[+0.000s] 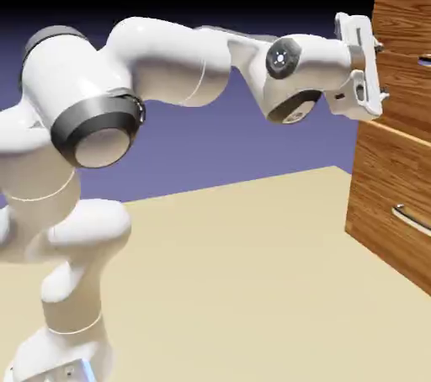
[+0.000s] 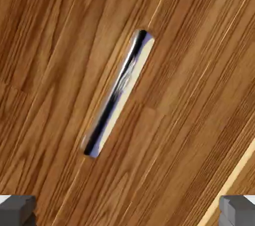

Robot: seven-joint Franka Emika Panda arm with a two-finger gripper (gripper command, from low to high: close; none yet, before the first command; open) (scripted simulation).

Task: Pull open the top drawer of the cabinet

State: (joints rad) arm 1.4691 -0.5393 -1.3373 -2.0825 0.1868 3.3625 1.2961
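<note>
- Exterior view: the white Franka arm reaches level across the tan table [image 1: 252, 271] toward the cabinet [image 1: 396, 204], which stands at the table's right edge and is cut off by the frame.
- The gripper [image 1: 376, 71] is still a short way off the cabinet's front at the height of the top drawer [image 1: 408, 10]. Its fingers point at the wood, one above the other and spread apart, with nothing between them.
- The top drawer's front looks flush with the panels below, so I judge it not yet pulled out at all. Only a sliver of its handle shows at the frame's right edge. The lower drawer handle [image 1: 412, 219] sits well below, untouched.
- Hand view: wood grain fills the frame, and the silver bar handle [image 2: 118, 93] lies diagonally across the middle, from lower left to upper right.
- The two grey fingertips [image 2: 17, 210] sit in the bottom corners, wide apart and clear of the handle. The bar runs askew to the line between them.
- Progress, as a judgement: the approach is nearly done. Left to do are lining the jaws up with the bar, closing on it, and the whole pull.
- Writing: no brand, label or lettering is readable in either view.
</note>
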